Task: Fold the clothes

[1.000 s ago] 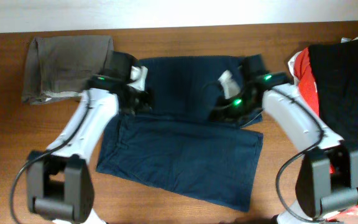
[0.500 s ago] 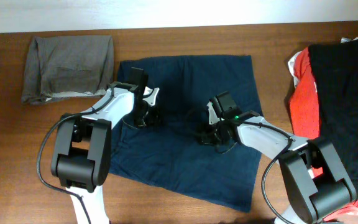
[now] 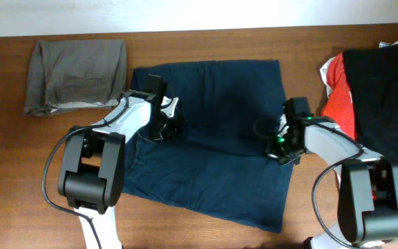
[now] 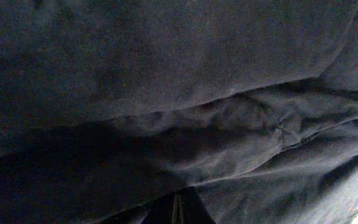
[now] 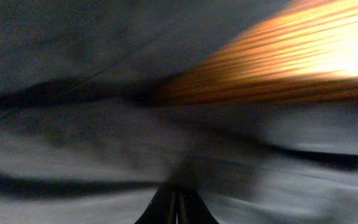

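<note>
While both arms reach over the table [image 3: 206,41], your left gripper [image 3: 166,127] sits on the navy garment [image 3: 220,180], in its left part and toward the far edge. Its fingers are pressed together; the left wrist view shows the left gripper [image 4: 176,214] as a thin closed slit with wrinkled navy cloth right in front of it. You cannot tell whether any cloth is caught between the tips.

Your right gripper [image 3: 276,146] is down on the same garment, close to its right edge. Its fingers are pressed together too; in the blurred right wrist view the right gripper [image 5: 179,208] points at dark cloth with a strip of bare wood beyond. Whether it pinches cloth is not clear.

Count four garments. One navy garment lies spread across the middle. One grey-brown garment [image 3: 74,72] lies folded at the far left, apart from the navy one. One red-orange garment [image 3: 336,104] lies at the right edge, with one black garment [image 3: 385,104] on top of it. Two grippers, both on the navy cloth.
</note>
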Tool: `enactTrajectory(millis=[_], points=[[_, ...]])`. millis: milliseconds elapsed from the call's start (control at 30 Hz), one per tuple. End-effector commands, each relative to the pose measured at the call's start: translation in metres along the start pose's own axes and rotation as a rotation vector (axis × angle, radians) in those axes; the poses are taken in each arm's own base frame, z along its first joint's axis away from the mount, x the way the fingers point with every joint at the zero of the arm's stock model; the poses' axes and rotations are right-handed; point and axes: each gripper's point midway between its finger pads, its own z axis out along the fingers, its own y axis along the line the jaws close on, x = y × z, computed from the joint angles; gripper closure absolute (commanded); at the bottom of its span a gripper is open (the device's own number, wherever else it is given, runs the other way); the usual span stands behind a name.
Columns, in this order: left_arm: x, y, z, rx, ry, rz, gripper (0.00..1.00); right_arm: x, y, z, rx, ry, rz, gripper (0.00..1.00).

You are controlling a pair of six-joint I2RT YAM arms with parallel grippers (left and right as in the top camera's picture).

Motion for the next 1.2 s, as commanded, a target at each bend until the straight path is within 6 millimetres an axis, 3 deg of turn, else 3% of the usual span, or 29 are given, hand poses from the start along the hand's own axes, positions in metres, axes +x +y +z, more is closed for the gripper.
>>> enactTrajectory(millis=[0, 67, 133, 200, 233, 300, 367, 467, 567, 600, 667, 833, 1000, 1067, 1133, 1167], points=[[0.017, 0.052, 0.029, -0.207, 0.071, -0.031, 0.99, -0.008, -0.063, 0.001, 0.203, -0.027, 0.04, 0.95], [0.003, 0.038, 0.012, -0.183, 0.05, 0.023, 1.0, -0.015, -0.056, -0.002, 0.155, -0.031, -0.004, 0.96], [-0.019, 0.012, -0.031, -0.17, -0.015, 0.067, 1.0, -0.023, -0.03, -0.014, 0.047, -0.028, -0.077, 0.96], [-0.045, -0.026, -0.099, -0.149, -0.15, 0.116, 1.0, -0.024, 0.005, -0.037, -0.103, 0.007, -0.087, 0.96], [-0.047, -0.034, -0.125, -0.165, -0.196, 0.122, 0.99, -0.019, 0.023, -0.046, -0.195, 0.034, -0.107, 0.96], [-0.034, -0.032, -0.151, -0.223, -0.205, 0.076, 0.99, 0.01, 0.063, -0.059, -0.415, 0.134, -0.203, 0.96], [-0.008, -0.027, -0.141, -0.225, -0.096, 0.046, 0.99, 0.034, 0.074, -0.055, -0.407, 0.213, -0.243, 0.96], [0.035, -0.003, -0.087, -0.251, 0.055, 0.025, 1.0, 0.077, 0.102, -0.035, -0.387, 0.301, -0.362, 0.96], [0.077, 0.02, -0.043, -0.254, 0.158, 0.002, 1.0, 0.114, 0.111, -0.015, -0.352, 0.363, -0.442, 0.96], [0.09, 0.024, -0.028, -0.221, 0.178, -0.007, 1.0, 0.124, 0.105, -0.007, -0.31, 0.379, -0.434, 0.96], [0.105, 0.036, -0.01, -0.217, 0.185, -0.01, 1.0, 0.132, 0.062, 0.016, -0.073, 0.369, -0.364, 0.96], [0.123, 0.061, 0.003, -0.295, 0.198, -0.02, 1.0, 0.154, -0.003, 0.028, 0.09, 0.428, -0.234, 0.92], [0.125, 0.071, 0.001, -0.348, 0.195, -0.014, 1.0, 0.136, -0.036, 0.016, 0.061, 0.427, -0.025, 0.96], [0.113, 0.064, -0.005, -0.337, 0.159, -0.003, 1.0, 0.116, -0.024, -0.003, -0.053, 0.425, -0.039, 0.96], [0.086, 0.045, -0.027, -0.308, 0.07, 0.024, 1.0, 0.089, -0.009, -0.024, -0.134, 0.386, -0.045, 0.96], [0.065, 0.028, -0.05, -0.29, -0.01, 0.049, 1.0, 0.065, 0.004, -0.041, -0.178, 0.337, -0.068, 0.96]])
